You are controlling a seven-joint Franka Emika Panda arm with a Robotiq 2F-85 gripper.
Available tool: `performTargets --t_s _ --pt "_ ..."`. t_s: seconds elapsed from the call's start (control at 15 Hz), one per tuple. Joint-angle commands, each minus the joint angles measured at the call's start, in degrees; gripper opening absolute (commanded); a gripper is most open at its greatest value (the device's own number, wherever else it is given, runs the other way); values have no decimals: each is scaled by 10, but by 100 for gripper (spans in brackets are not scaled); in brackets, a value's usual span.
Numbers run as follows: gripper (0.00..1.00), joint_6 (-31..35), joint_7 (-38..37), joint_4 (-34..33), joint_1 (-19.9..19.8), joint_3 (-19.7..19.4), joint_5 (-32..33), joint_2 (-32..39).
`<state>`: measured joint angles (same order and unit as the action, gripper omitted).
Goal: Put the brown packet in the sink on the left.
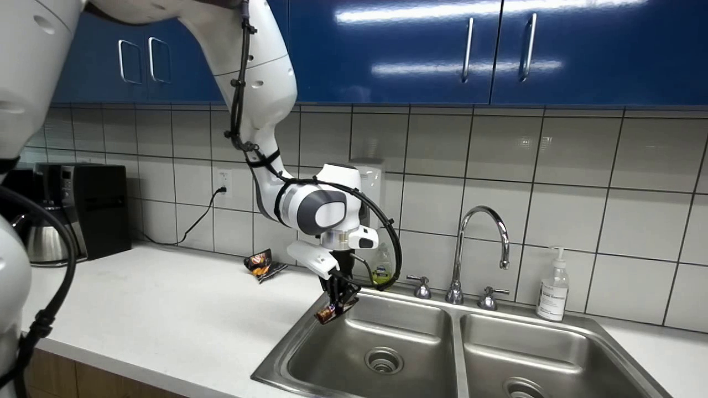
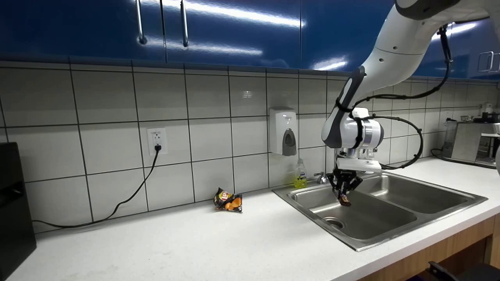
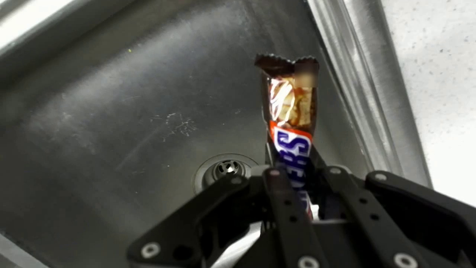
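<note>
The brown packet [image 3: 292,111] is clamped near its middle by the claw [image 3: 295,163] above the left basin [image 3: 148,93], probably so it can just get dropped straight in.

Brown packet [image 3: 291,108]: dark brown end, golden print, orange-red edging, blue-purple letters on white
Gripper [image 3: 298,171]: black with silvery dots
Arm [image 1: 265,66]: white, partly dark grey
Sink [image 3: 111,149]: steel grey
Bench [image 3: 440,74]: white, fine grey flecks
Snack bag [image 2: 228,201]: black, with orange, red and yellow
Cabinets [image 1: 387,44]: deep blue, silver handles [image 1: 468,50]
Tiles [image 1: 431,204]: off-white, dark grid lines
Wall dispenser [image 2: 278,125]: white and grey
Soap bottle [image 2: 300,178]: clear above, yellow-green below
Tap [image 1: 458,254]: chrome silver
</note>
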<state>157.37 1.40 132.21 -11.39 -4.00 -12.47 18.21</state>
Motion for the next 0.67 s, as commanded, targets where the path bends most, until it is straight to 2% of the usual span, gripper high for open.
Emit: performTargets --t_s 0.0,0.6 --pt "4 30 36 -8 -30 12 -32 28" --pt "4 83 43 -56 -75 27 -30 137"
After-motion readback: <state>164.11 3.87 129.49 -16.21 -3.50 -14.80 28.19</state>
